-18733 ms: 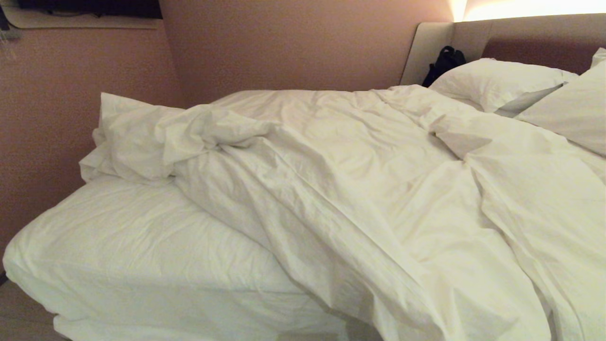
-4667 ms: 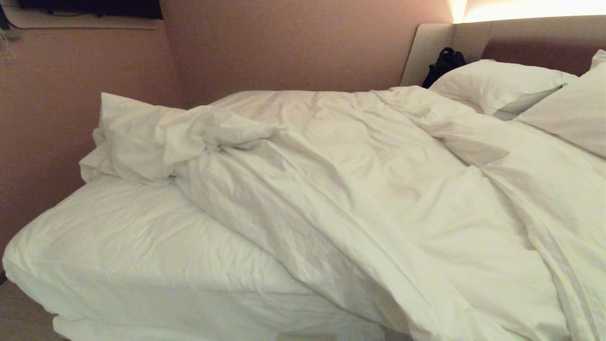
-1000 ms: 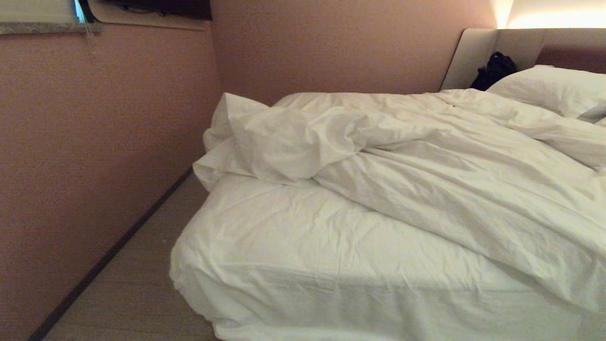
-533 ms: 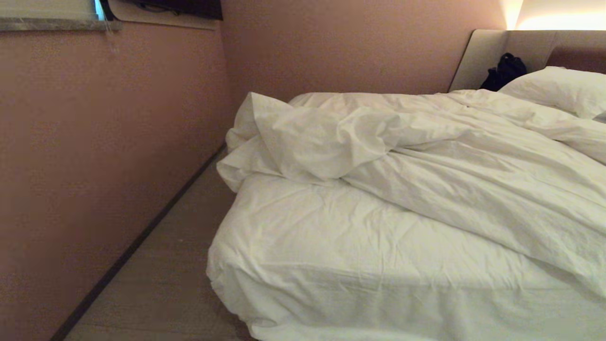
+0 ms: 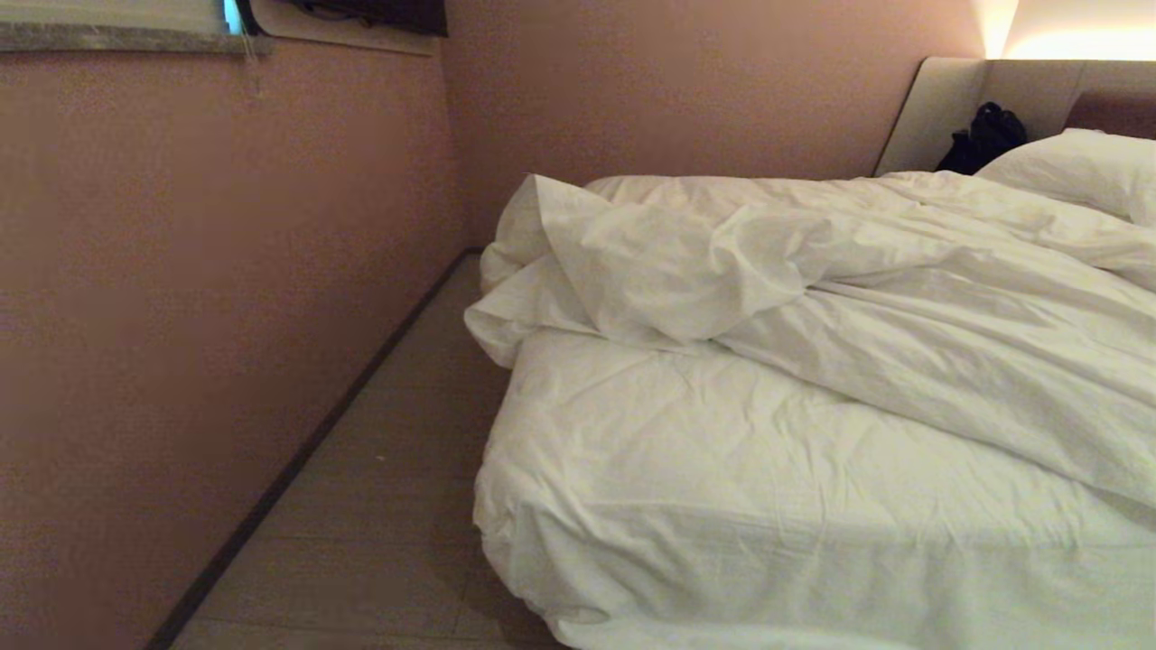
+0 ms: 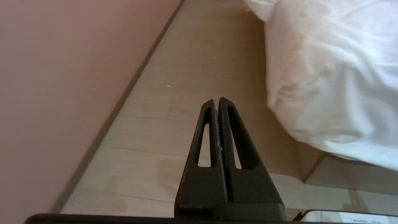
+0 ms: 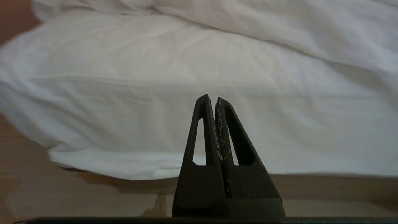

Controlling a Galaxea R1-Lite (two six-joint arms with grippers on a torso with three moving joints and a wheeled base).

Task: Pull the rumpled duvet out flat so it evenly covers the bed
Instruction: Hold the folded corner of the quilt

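You are risking a grab at the sheet [image 5: 722, 469] rather than the duvet [image 5: 813, 271], which is lying bunched well beyond both sets of fingers, across the bed [image 7: 93, 93]. Your left gripper [image 6: 216, 102] is hanging over floor [image 6: 186, 93], your right gripper [image 7: 211, 99] facing the mattress edge; both are pressing fully closed, holding and touching nothing.

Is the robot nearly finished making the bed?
No. Nothing looks done: the puffy white duvet lies bunched at the far side of the foot end, leaving the white-sheeted bed bare at its near foot corner. Nothing is in hand: the left tool and right tool are shut and empty. Left: pulling the duvet flat.
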